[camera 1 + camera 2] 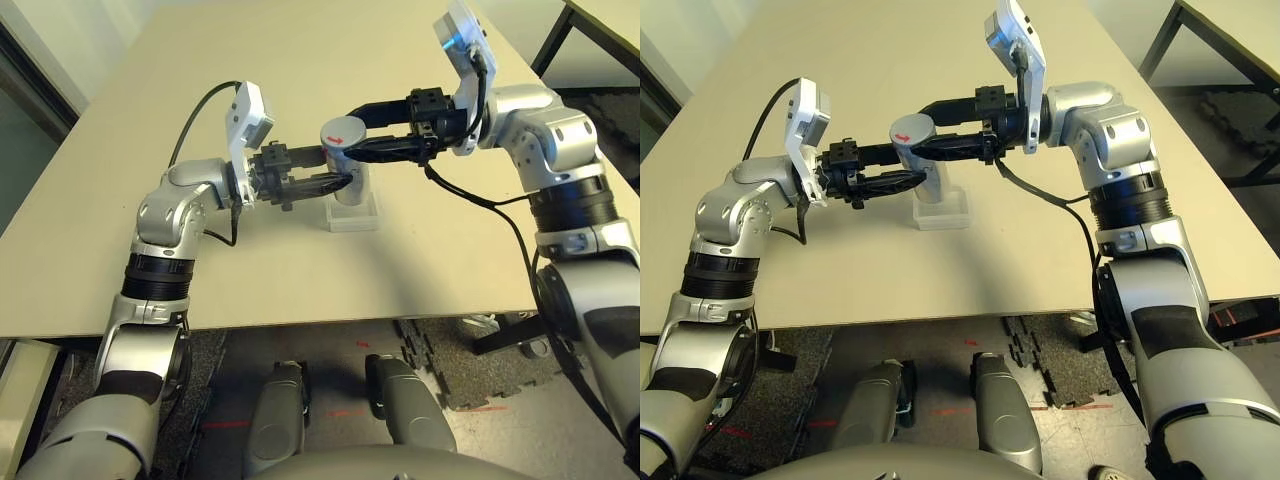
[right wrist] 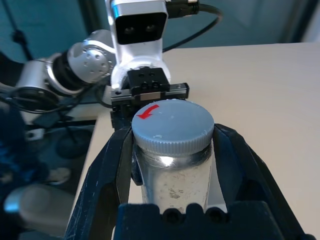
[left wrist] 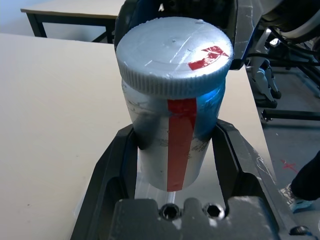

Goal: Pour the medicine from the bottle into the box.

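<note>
The silver-grey bottle (image 1: 351, 186) is held upright, its red-marked grey cap (image 1: 340, 133) in place. Its base is in the air above the clear box (image 1: 356, 217) at the table's middle. My left gripper (image 1: 338, 183) comes in from the left and is shut on the bottle's body (image 3: 172, 135), one finger (image 3: 120, 160) on each side. Reaching in from the right, my right gripper (image 1: 357, 150) is shut on the cap (image 2: 172, 125), fingers (image 2: 231, 152) pressed against its rim. The medicine is hidden inside the bottle.
The beige table (image 1: 150, 230) has bare surface on all sides of the box. Its front edge (image 1: 300, 325) runs close to my body. A second table with black legs (image 1: 555, 35) stands at the back right. Black floor mats (image 1: 470, 375) lie below.
</note>
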`<state>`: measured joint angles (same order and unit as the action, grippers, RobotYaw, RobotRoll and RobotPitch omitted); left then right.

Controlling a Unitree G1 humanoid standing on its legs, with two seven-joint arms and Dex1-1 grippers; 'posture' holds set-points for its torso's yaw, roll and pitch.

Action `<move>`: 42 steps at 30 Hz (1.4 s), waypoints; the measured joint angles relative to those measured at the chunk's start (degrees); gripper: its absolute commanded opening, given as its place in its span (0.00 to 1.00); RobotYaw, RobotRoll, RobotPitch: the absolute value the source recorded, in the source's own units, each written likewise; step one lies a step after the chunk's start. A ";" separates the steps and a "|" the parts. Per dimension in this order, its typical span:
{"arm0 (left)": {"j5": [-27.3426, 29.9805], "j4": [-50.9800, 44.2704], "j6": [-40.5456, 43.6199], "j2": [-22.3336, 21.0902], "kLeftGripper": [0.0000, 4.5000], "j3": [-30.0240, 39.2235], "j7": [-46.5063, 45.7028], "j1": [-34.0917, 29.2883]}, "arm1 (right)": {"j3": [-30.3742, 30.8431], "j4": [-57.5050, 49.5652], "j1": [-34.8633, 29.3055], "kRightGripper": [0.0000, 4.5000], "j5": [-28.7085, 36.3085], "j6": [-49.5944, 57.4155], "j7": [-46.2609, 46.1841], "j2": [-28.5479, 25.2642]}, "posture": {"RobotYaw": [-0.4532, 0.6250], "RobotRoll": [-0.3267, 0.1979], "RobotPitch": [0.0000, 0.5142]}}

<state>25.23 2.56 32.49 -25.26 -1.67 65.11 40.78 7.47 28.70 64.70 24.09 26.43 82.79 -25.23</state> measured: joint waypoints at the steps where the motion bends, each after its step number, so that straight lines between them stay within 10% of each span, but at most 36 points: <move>1: 0.21 -0.33 0.42 -0.11 0.53 0.00 -0.15 -0.20 | 0.00 1.56 0.46 0.58 -0.19 -0.48 1.05 0.37 | 0.43 0.62 0.33; 13: 0.34 -1.92 2.23 -0.56 0.53 -0.22 -0.53 -0.85 | 0.00 8.09 2.91 0.58 -2.38 -3.90 6.00 1.45 | 0.40 0.62 0.33; 19: 0.35 -1.79 1.20 0.80 0.53 -3.51 0.42 -0.46 | -0.99 -0.60 2.05 1.00 -2.27 0.17 3.18 -1.03 | 0.38 0.62 0.31; 29: 0.25 2.10 -2.95 1.33 0.53 -5.99 2.49 1.53 | -3.09 -26.85 -9.21 1.00 1.25 11.79 -11.30 -2.72 | 0.35 0.62 0.27; 42: -0.51 5.63 -5.70 1.25 0.53 -6.19 3.37 2.89 | -2.66 -31.83 -12.43 1.00 1.34 13.24 -20.43 -2.97 | 0.35 0.62 0.27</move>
<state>24.72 8.20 26.79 -24.01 -7.86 68.48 43.67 4.81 -3.13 52.27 25.43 39.66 62.36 -28.21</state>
